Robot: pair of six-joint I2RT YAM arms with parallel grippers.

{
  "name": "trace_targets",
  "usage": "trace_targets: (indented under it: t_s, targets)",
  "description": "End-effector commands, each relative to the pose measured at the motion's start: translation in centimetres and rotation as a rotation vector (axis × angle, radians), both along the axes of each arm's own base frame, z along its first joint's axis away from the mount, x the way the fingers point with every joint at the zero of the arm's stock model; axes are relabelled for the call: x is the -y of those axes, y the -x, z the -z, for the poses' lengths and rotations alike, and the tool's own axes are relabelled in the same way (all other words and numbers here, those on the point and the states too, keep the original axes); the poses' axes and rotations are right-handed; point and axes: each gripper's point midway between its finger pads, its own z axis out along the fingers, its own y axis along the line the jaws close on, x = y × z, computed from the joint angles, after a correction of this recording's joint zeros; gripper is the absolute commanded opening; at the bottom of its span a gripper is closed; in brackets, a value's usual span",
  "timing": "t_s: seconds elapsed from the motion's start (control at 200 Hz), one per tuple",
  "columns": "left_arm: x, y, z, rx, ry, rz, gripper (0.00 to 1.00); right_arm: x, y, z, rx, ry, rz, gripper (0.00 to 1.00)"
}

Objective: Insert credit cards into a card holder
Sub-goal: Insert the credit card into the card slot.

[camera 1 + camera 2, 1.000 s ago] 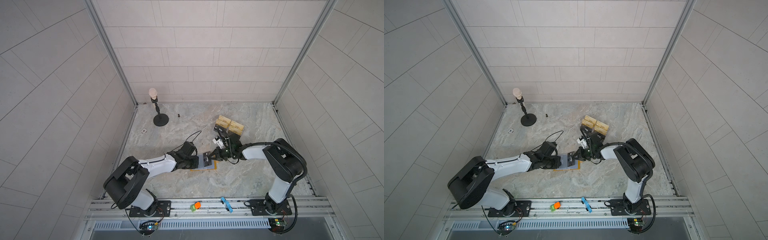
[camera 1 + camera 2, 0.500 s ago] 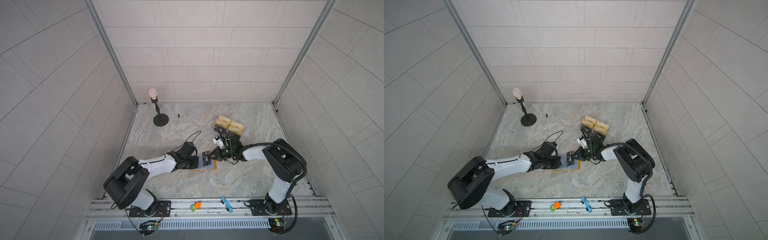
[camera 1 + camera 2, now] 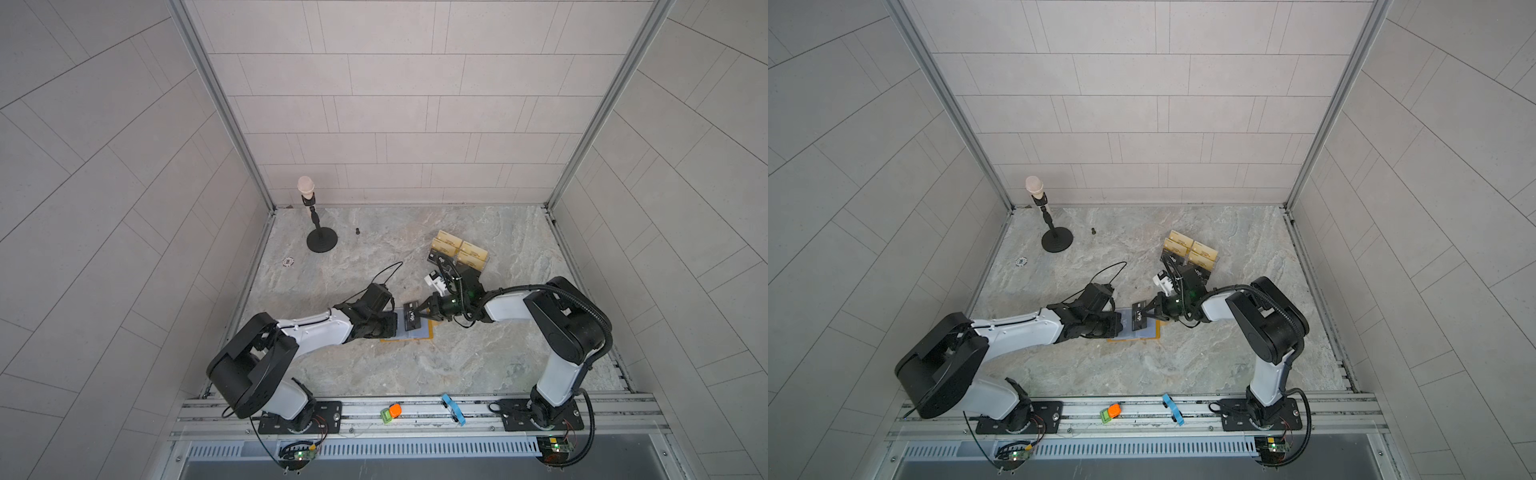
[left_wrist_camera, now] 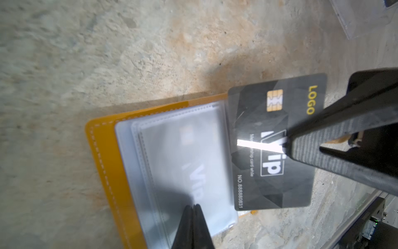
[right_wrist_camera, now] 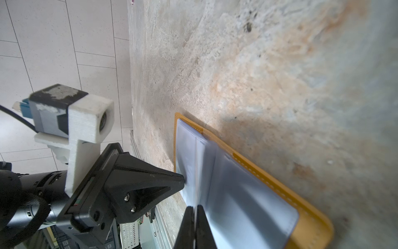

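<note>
Near the table's [image 3: 374,249] middle, slightly toward its front edge, the card holder [image 4: 103,151] lies open, sleeves up. Right tool [image 4: 286,142] grips a black credit card [image 4: 254,172], whose edge sits at the top sleeve's edge. Left tool [image 4: 192,210], closed, rests its tips on that sleeve.

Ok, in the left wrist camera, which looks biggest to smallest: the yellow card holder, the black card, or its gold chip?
Largest: the card holder.
Then the credit card.
Smallest: its gold chip.
</note>
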Motion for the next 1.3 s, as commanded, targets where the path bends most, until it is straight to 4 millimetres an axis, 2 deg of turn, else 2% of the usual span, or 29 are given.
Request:
trace_targets:
  t_s: [0.0, 0.556, 1.297]
  targets:
    - [-1.50, 1.14, 1.26, -0.038, -0.061, -0.007, 0.05, 0.28, 0.49, 0.93, -0.021, 0.010, -0.001, 0.00]
    - [-1.67, 1.12, 1.18, -0.037, -0.064, -0.011, 0.05, 0.45, 1.06, 1.62, -0.042, 0.017, -0.008, 0.00]
    - [-2.12, 1.03, 0.93, -0.029, -0.073, -0.015, 0.05, -0.22, 1.03, 1.07, -0.058, -0.045, 0.001, 0.00]
